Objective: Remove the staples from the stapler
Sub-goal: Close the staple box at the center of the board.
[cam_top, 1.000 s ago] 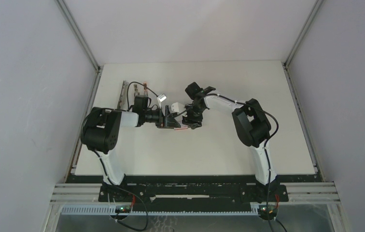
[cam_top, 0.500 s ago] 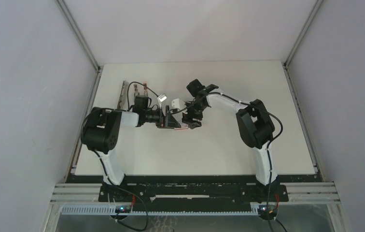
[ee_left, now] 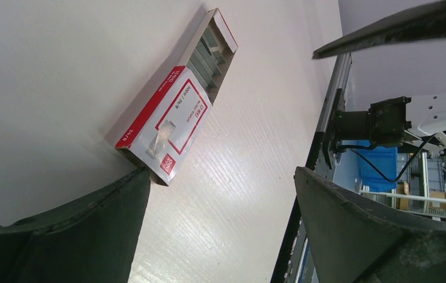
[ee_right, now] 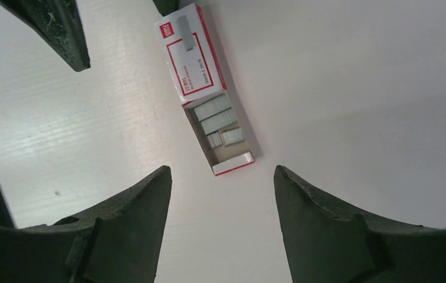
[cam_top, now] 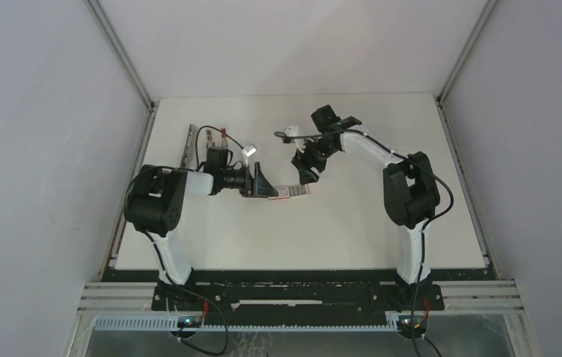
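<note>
Four grey blocks of staples (ee_right: pixel 216 122) lie in the open tray end of one red-and-white box (ee_right: pixel 190 59); the box lies flat on the desk (cam_top: pixel 382 230), a little left of its middle and about halfway between the far and near edges. Two pincers attend it. The left pincer (ee_left: pixel 220 175) stands wide open and empty, one fingertip (ee_left: pixel 131 184) right at the box's closed end; the right pincer (ee_right: pixel 220 171) hangs above the tray end, jaws well apart, gripping nothing. Since a second ago the right pincer has lifted away from the box and drawn back toward the far right corner, leaving the box plain in the overhead view; the left arm has not shifted.
</note>
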Controlling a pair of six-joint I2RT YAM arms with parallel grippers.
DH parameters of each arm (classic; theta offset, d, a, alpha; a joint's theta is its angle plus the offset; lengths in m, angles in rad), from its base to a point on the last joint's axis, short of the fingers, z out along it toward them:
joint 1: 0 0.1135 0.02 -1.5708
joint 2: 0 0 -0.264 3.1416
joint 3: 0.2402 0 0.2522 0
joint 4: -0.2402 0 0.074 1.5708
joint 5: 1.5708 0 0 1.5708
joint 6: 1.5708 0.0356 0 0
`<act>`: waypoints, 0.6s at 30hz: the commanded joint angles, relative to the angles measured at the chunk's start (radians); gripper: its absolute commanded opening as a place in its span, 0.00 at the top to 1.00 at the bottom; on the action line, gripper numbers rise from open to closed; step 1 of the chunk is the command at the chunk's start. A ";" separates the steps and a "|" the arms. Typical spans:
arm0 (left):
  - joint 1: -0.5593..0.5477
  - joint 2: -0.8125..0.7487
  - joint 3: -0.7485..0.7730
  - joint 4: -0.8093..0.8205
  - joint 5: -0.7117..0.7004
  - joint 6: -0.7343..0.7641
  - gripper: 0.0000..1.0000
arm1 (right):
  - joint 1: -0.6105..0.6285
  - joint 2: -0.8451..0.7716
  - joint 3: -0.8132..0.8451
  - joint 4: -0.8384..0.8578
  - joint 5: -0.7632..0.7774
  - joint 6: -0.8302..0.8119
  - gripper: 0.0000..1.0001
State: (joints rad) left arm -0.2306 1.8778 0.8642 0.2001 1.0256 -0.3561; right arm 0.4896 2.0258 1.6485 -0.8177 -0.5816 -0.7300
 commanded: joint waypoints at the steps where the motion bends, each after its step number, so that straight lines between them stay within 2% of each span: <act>1: 0.007 -0.013 0.016 -0.004 -0.001 0.016 0.03 | -0.069 -0.057 0.003 0.016 -0.123 0.295 0.35; 9: 0.008 -0.019 0.015 -0.004 0.000 0.014 0.03 | -0.133 -0.074 -0.121 0.102 -0.223 0.575 0.38; 18: 0.005 -0.019 0.016 -0.002 0.004 0.015 0.03 | -0.145 -0.059 -0.211 0.217 -0.230 0.713 0.40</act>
State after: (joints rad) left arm -0.2268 1.8778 0.8642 0.1997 1.0256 -0.3561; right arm 0.3492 2.0083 1.4418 -0.7059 -0.7841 -0.1226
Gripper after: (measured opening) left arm 0.971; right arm 0.602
